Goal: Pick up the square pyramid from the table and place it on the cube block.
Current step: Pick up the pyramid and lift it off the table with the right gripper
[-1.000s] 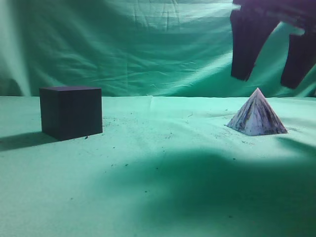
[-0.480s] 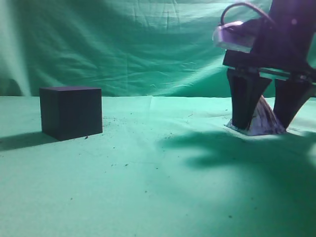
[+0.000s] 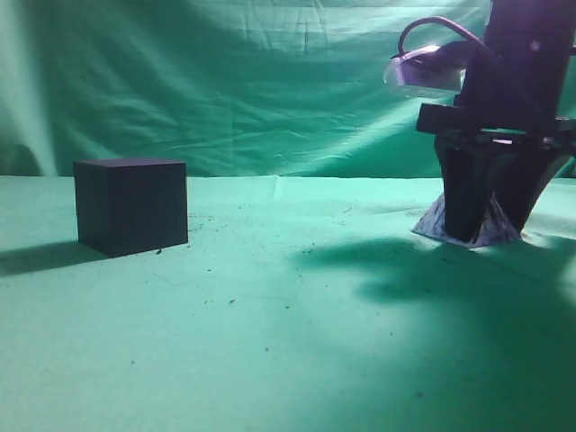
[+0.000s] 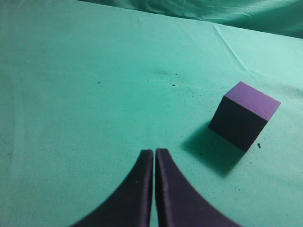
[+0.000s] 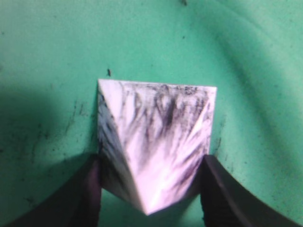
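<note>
The whitish-lavender square pyramid with dark streaks rests on the green table at the right. My right gripper has come down over it; its two dark fingers press on opposite sides and hide most of it. In the right wrist view the pyramid sits between the fingers, its apex towards the camera. The dark purple-black cube block stands at the left, also in the left wrist view. My left gripper is shut and empty above the cloth, left of the cube.
A draped green backdrop hangs behind the table. The wrinkled cloth carries small dark specks. The right arm casts a broad shadow over the table's right front.
My right gripper came down from above onto the pyramid, then its fingers closed in against the pyramid's sides. The cube and pyramid have not moved.
</note>
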